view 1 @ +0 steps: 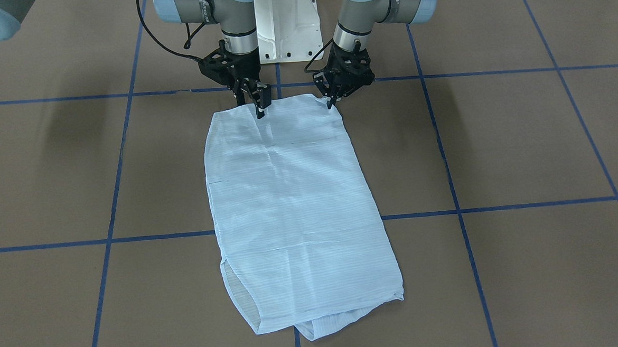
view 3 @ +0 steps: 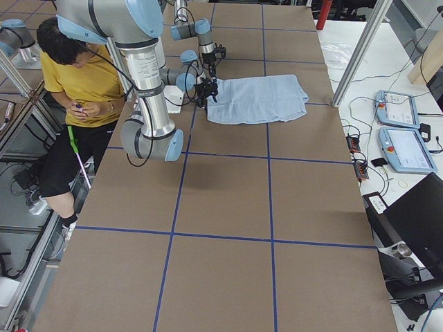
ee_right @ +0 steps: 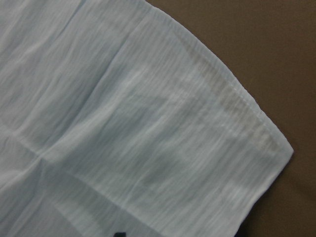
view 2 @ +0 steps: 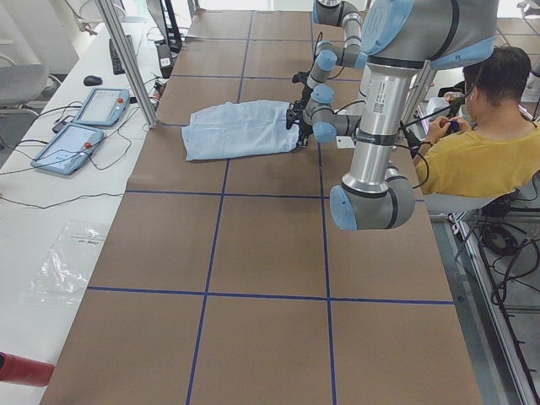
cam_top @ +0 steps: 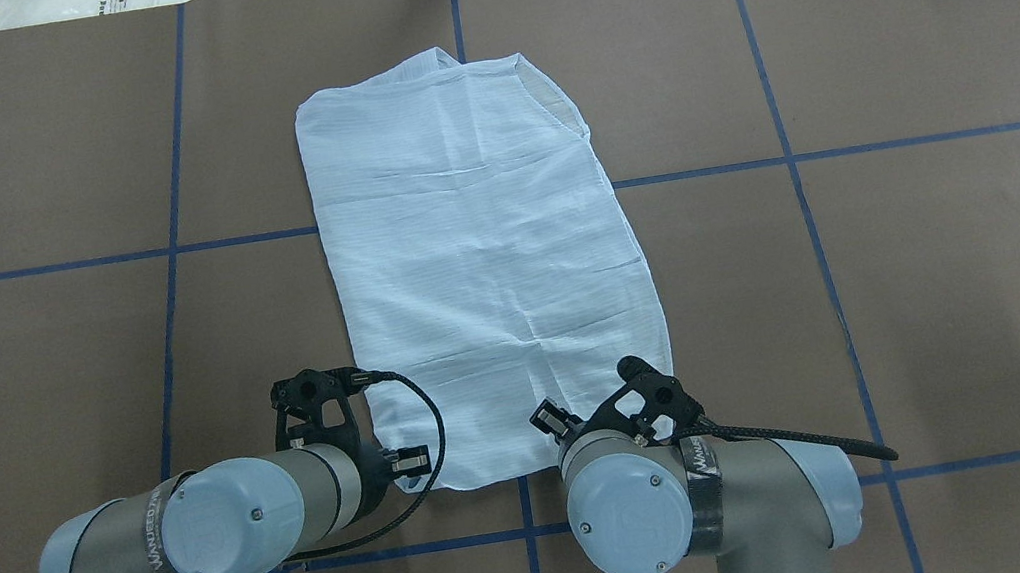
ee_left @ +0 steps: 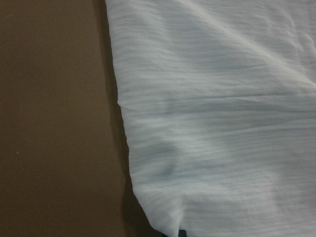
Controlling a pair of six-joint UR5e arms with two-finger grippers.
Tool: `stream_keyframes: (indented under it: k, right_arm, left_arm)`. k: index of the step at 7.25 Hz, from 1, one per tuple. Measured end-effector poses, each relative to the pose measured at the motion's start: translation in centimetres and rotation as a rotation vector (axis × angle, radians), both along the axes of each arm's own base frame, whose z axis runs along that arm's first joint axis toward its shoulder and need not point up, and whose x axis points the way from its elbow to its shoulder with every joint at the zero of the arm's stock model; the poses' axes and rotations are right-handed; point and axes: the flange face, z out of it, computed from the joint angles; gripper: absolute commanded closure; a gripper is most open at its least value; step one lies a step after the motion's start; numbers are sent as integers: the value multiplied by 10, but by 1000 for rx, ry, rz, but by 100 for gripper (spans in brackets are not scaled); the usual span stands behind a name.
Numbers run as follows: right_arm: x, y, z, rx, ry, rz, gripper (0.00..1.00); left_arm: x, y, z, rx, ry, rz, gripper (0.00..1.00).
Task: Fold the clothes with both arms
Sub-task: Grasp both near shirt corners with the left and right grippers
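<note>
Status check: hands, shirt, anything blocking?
Robot-side edge: left hand at shirt corner, right hand further along; grip unclear. Shirt flat, folded into long panel. Nothing blocking.

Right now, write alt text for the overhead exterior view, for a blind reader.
A thin pale-blue striped shirt, folded into a long rectangle, lies on a brown table with blue tape lines. The black left gripper and right gripper sit at its near edge.

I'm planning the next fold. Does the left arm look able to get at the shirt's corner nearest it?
Probably yes: the left gripper hangs right at that corner of the shirt, tips down at the cloth's edge, with nothing visible between them.
</note>
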Motion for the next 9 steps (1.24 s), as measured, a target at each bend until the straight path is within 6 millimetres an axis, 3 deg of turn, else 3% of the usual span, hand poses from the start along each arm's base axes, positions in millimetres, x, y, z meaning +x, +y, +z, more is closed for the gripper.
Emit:
stream_keyframes:
  k: [1, 2, 4, 6, 7, 9]
  right_arm:
    - [-1, 0, 0, 3, 1, 1, 24]
    - [-1, -1, 0, 4, 2, 3, 33]
    - [-2, -1, -1, 3, -5, 13, 82]
    - [-3, -3, -8, -5, -23, 39, 86]
    - [-5, -4, -10, -4, -25, 47, 96]
    - [-9, -7, -11, 0, -23, 58, 100]
  left_arm:
    - [0, 0, 0, 0, 0, 0, 100]
    - [0, 0, 0, 0, 0, -1, 100]
    - [0, 0, 0, 0, 1, -1, 100]
    - [0, 0, -1, 1, 1, -1, 100]
    - [0, 0, -1, 1, 1, -1, 100]
    - [-1, 0, -2, 2, 5, -2, 100]
